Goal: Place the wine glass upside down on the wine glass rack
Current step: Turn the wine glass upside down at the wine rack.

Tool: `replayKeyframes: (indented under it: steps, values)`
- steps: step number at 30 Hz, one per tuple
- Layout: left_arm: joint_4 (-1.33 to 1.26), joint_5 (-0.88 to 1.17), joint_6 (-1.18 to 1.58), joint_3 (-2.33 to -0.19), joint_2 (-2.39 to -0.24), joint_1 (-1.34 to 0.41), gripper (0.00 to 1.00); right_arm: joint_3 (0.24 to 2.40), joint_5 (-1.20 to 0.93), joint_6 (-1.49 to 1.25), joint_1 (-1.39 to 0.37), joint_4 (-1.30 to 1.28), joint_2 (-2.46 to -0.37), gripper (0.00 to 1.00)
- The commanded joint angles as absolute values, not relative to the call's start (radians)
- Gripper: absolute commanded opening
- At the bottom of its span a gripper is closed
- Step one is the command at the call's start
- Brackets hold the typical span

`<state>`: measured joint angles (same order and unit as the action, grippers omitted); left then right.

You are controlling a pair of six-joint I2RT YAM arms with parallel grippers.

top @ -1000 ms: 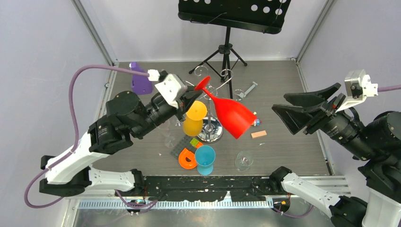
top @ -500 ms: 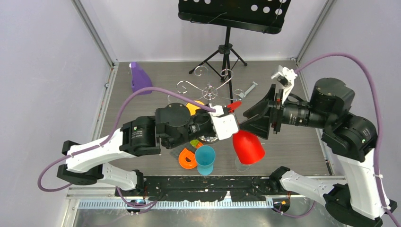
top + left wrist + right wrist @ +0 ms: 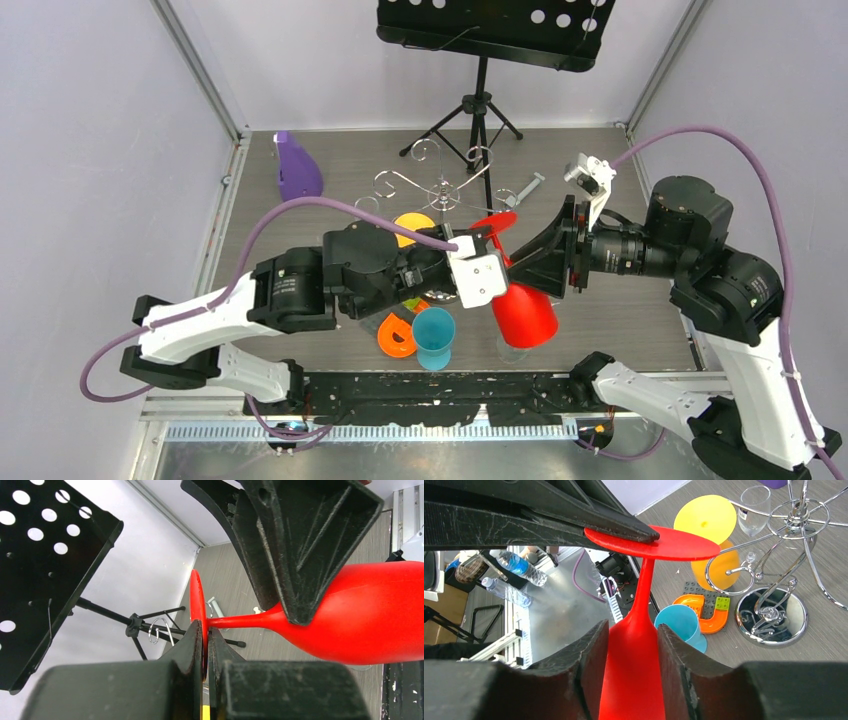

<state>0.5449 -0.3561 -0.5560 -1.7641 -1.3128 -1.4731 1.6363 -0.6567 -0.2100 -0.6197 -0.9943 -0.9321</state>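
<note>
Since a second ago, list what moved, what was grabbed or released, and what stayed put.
The left arm swung the red wine glass from over the wine glass rack toward the near right, bowl down; its jaws stay clamped on the foot. The right arm came in and is closing its jaws around the bowl by the stem. Nothing released. Rack, yellow glass and blue cup stayed put.

No legible text, brand, number or sign is showing in any view. In the right wrist view a small dark sticker is showing on the clear glass [image 3: 755,500], but it is too small to read. Off the desk, the labels on the two water bottles [image 3: 517,568] are showing only as blurred bands, with no readable characters.
</note>
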Motion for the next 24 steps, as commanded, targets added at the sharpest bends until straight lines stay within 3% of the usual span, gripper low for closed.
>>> replayKeyframes:
  steps: [1,11,18,20,22,24]
  values:
    - [0.508,-0.369,-0.572,-1.786,-1.321,-1.486,0.00,1.608,-0.687,-0.218,-0.623,-0.920,-0.926,0.41]
    - [0.502,-0.374,-0.580,-1.786,-1.338,-1.493,0.00,1.552,-0.711,-0.238,-0.623,-0.884,-0.910,0.35]
    - [0.473,-0.414,-0.580,-1.758,-1.322,-1.494,0.00,1.540,-0.691,-0.244,-0.623,-0.882,-0.908,0.08]
    - [0.445,-0.437,-0.578,-1.734,-1.304,-1.494,0.00,1.540,-0.665,-0.252,-0.622,-0.885,-0.903,0.06]
    - [0.411,-0.471,-0.564,-1.711,-1.287,-1.494,0.09,1.530,-0.622,-0.268,-0.622,-0.870,-0.889,0.05]
    - [0.371,-0.505,-0.540,-1.682,-1.263,-1.494,0.32,1.519,-0.556,-0.283,-0.622,-0.846,-0.865,0.05]
